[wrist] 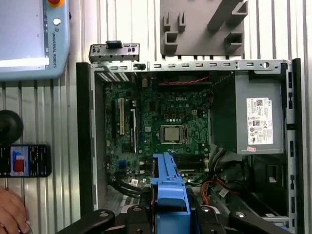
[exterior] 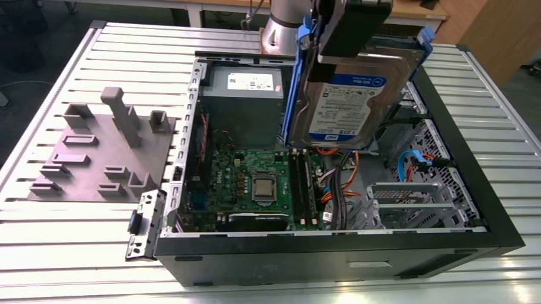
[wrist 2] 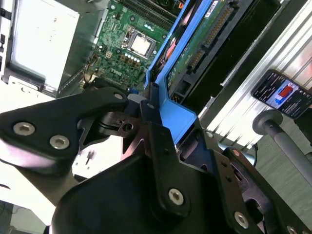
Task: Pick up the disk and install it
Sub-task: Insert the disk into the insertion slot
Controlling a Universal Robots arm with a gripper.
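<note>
One flat rectangular silver-metal disk (exterior: 351,104), with a white-and-blue label and a blue plastic carrier frame (exterior: 292,95) round its edges, hangs on edge from my black gripper (exterior: 335,62) above the open black computer case (exterior: 338,247). My fingers (wrist 2: 149,113) are clenched on one end of the carrier frame. This leaves the metal body and label face untouched, and the drive hangs short side down, in my judgement so that it can go edge-first between the case walls. Its lower edge sits clear of the green motherboard (exterior: 253,180), over the middle of the case. A silver perforated drive cage (exterior: 414,202) lies nearer, toward the exterior view's right. A large grey metal box (exterior: 245,88) with a white sticker fills the far part of the case, toward the exterior view's left. Outside the case, on the slatted metal table (exterior: 68,253), a grey moulded fixture plate (exterior: 93,152) lies at the exterior view's left. In the first wrist view the carrier frame points straight down over the board. The disk is lifted but not yet installed
</note>
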